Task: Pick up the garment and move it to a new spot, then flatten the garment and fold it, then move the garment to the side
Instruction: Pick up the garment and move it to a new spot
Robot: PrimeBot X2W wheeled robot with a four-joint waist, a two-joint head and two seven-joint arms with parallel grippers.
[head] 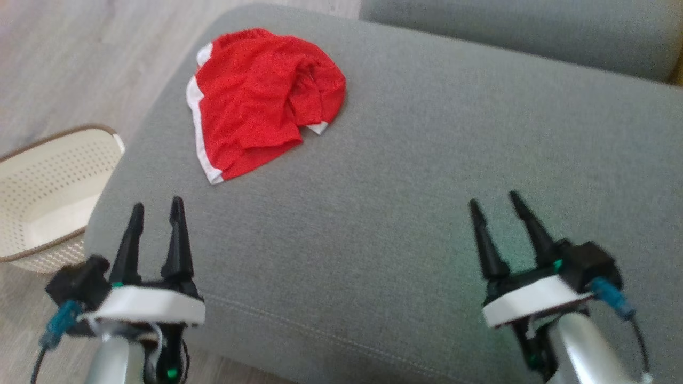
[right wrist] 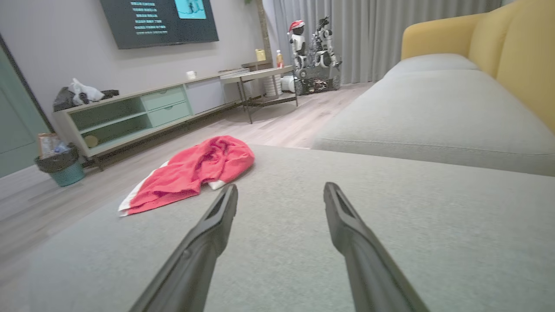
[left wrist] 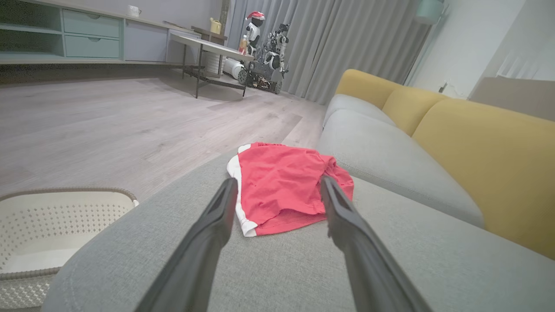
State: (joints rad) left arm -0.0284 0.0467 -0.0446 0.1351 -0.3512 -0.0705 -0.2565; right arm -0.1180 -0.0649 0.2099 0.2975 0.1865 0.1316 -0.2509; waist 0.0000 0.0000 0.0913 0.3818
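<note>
Your left tool (head: 157, 204) and right tool (head: 493, 198) are spread and empty, so reach the left toward the crumpled garment (head: 256, 96) at the far-left corner of the sofa cushion (head: 400, 186) and pinch a raised fold.

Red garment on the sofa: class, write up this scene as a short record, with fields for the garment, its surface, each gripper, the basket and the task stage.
garment: red with white trim, crumpled
surface: grey sofa cushion, garment at its far left
left gripper: open, empty, short of garment
right gripper: open, empty, over bare cushion
basket: pale, perforated, left of cushion
stage: garment not yet picked up
</note>
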